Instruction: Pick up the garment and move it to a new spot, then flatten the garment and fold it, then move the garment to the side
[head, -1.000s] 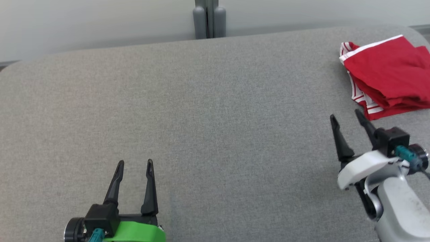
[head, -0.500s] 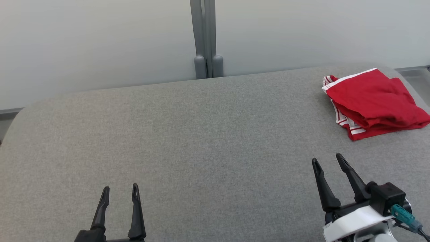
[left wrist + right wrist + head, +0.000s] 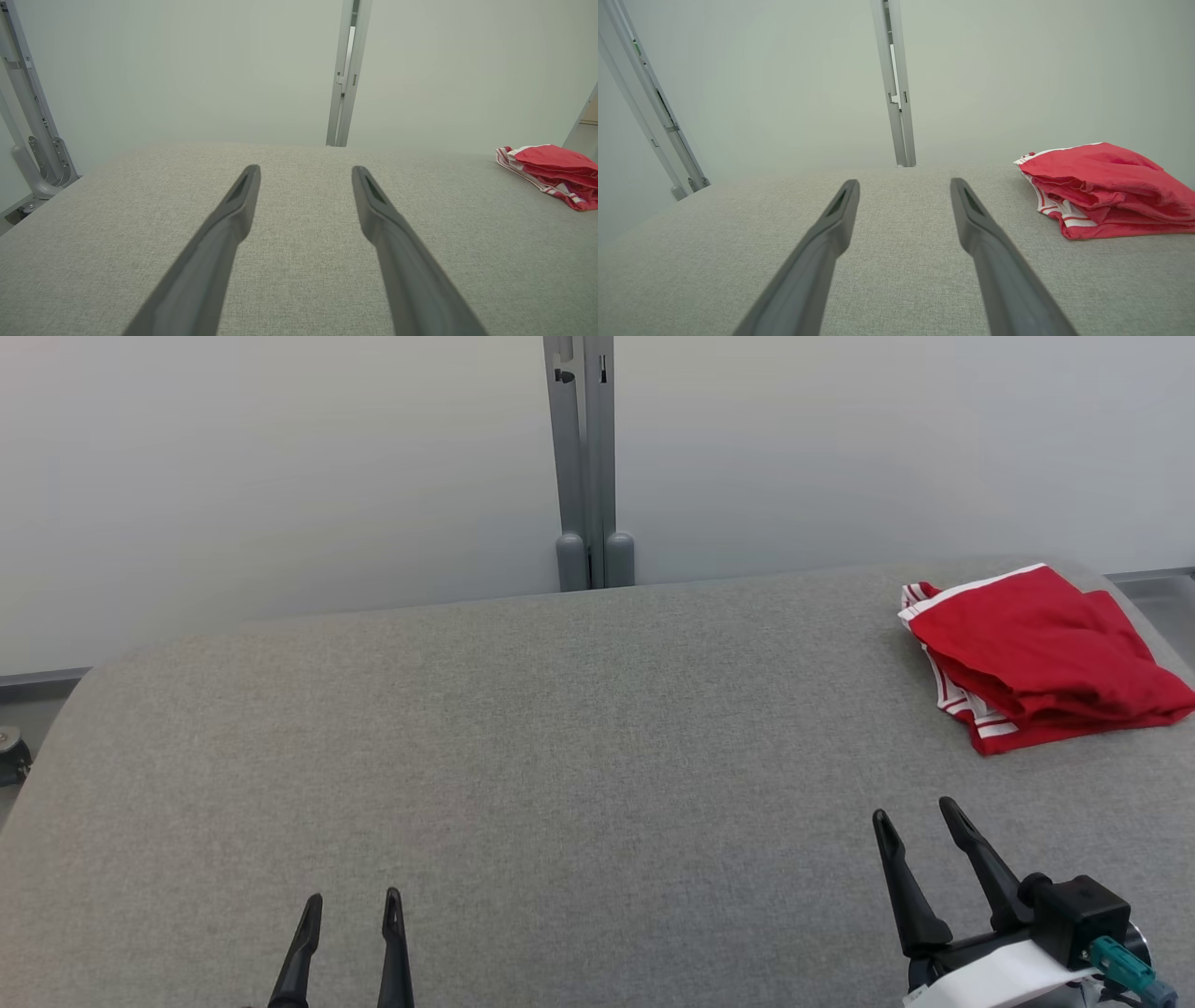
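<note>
Head view: left gripper (image 3: 353,897) sits at the lower left, fingers parted with nothing between them, near parallel, tips pointing up-frame. The right gripper (image 3: 914,808) sits at the lower right, fingers likewise spread and empty, leaning up and leftward. Behind them: black wrist block (image 3: 1074,903) with teal connector (image 3: 1116,959), white shell (image 3: 990,982) beneath.

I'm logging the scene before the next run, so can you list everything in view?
garment: one, red with white stripes, folded, far right end of the table
table: one, grey fabric top, across the foreground
upright post: one, grey metal, behind the table's middle
slanted frame bar: one, grey metal, at the left by the wall
wall: pale, behind the table
left gripper: one, dark fingers, open, over the table's near left
right gripper: one, dark fingers, open, near right, short of the garment
</note>
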You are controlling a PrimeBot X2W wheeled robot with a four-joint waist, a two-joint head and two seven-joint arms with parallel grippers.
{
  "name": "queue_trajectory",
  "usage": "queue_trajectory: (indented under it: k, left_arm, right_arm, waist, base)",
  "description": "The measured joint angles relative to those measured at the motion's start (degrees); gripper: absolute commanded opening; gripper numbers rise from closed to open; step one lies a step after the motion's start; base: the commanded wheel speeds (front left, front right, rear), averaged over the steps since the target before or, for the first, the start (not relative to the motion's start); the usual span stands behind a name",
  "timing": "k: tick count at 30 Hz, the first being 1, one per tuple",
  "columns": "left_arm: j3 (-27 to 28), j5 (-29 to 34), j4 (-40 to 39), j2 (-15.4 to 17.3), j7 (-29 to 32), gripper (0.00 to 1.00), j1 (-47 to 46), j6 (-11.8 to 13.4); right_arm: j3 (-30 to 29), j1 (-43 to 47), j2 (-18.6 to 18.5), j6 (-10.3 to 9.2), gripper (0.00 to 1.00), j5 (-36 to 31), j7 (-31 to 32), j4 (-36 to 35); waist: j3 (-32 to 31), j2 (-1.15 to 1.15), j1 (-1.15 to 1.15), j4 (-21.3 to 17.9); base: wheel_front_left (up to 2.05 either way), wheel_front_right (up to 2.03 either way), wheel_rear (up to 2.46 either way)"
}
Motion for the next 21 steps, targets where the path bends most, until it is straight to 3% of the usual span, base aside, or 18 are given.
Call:
queue_trajectory:
  k: [18,19,21]
  left_arm:
    - [-0.44,-0.04,0.79,0.00,0.00,1.00,0.46,-0.23]
    - [-0.46,-0.03,0.94,-0.01,0.01,0.00,0.47,-0.22]
    - [-0.63,-0.03,1.94,-0.01,0.18,0.00,0.62,-0.23]
  right_arm:
    - [-0.07,0.87,0.30,0.00,1.00,0.30,0.00,0.25]
    - [-0.04,0.89,0.31,0.01,0.00,0.35,0.00,0.40]
    - [0.10,1.08,0.46,0.01,0.00,0.35,0.01,1.29]
  waist:
    - [-0.67,0.00,0.00,0.95]
    - [-0.65,0.00,0.00,0.96]
    - [-0.65,0.00,0.00,0.96]
  base:
    - [0.00,0.00,0.00]
    - [0.00,0.00,0.00]
    - [0.00,0.00,0.00]
